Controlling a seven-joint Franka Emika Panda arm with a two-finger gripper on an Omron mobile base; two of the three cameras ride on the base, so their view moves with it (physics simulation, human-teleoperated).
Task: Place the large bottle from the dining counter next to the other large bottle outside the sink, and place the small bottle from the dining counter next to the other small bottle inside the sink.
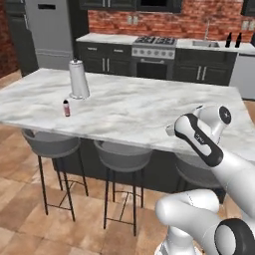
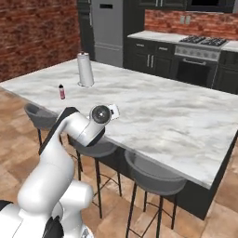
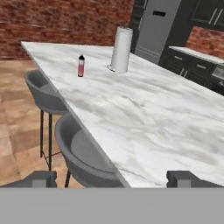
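1. The tool point(image 3: 112, 178) has its two dark fingertips point(image 3: 183, 178) spread wide apart with nothing between them. In the hand view they rise at the bottom over the near edge of the tabletop.
2. The tabletop point(image 1: 149, 112) is a white marble dining island with grey veining.
3. The small bottle point(image 1: 66, 108) stands upright on the tabletop near its front edge, toward the left end. It has a red body and a dark cap, and lies well apart from the tool.
4. A paper towel roll point(image 1: 78, 79) stands upright on its holder, just behind and slightly to the right of the small bottle, not touching it.
5. Three grey bar stools point(image 1: 52, 144) are tucked under the front edge of the tabletop, on a brown tile floor point(image 1: 20, 209).
6. On the far back counter, a sink point(image 1: 205, 44) with a faucet sits to the right of the stove point(image 1: 154, 47).
7. Two dark bottles point(image 1: 233, 41) stand upright on that counter just right of the sink, outside the basin; they are too small to tell apart further.
8. A grey refrigerator point(image 1: 50, 30) stands at the back left, beside a red brick wall point(image 1: 10, 45).
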